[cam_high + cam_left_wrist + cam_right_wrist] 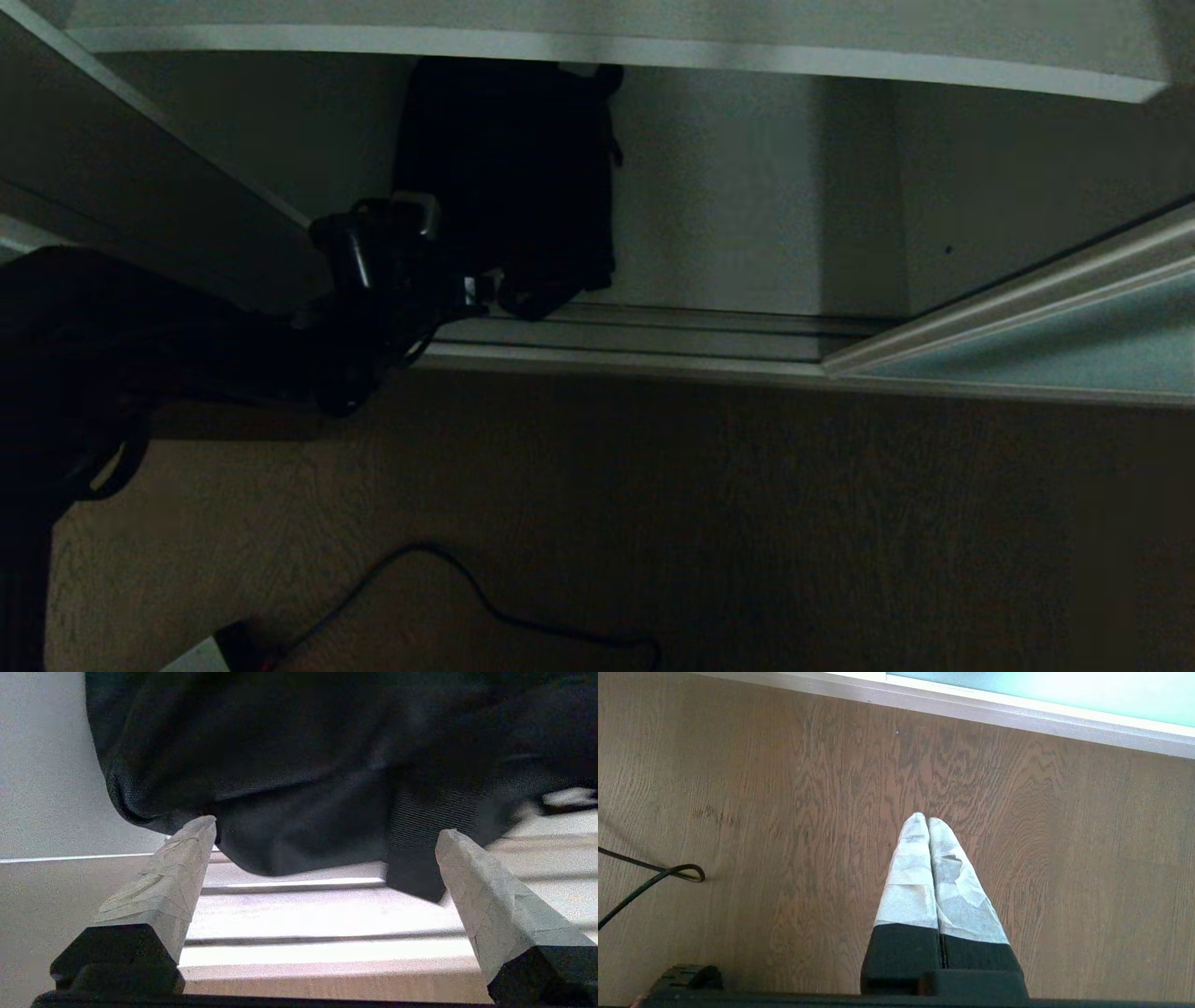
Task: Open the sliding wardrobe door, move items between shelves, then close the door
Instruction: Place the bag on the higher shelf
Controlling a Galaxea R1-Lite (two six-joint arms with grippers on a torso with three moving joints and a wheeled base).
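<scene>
one black bag [509, 168], one glass door [1055, 341], one shelf [597, 37], one floor cable [485, 597].

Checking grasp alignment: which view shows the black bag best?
Left wrist view: the black bag fills the frame, just ahead of the open left end effector. Head view shows it dark under the shelf. Right wrist view shows none.

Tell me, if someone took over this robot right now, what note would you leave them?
Left gripper: open, low at the wardrobe's floor track, fingertips close to the black bag, not gripping it.
Right gripper: shut, empty, parked over the wood floor.
Sliding door: already slid aside to the right; compartment open.
Black bag: stands at the bottom of the compartment, under a shelf.
Left to do: grasp the bag, move it to another shelf, close the door. The houndstooth bag is not in view.
</scene>
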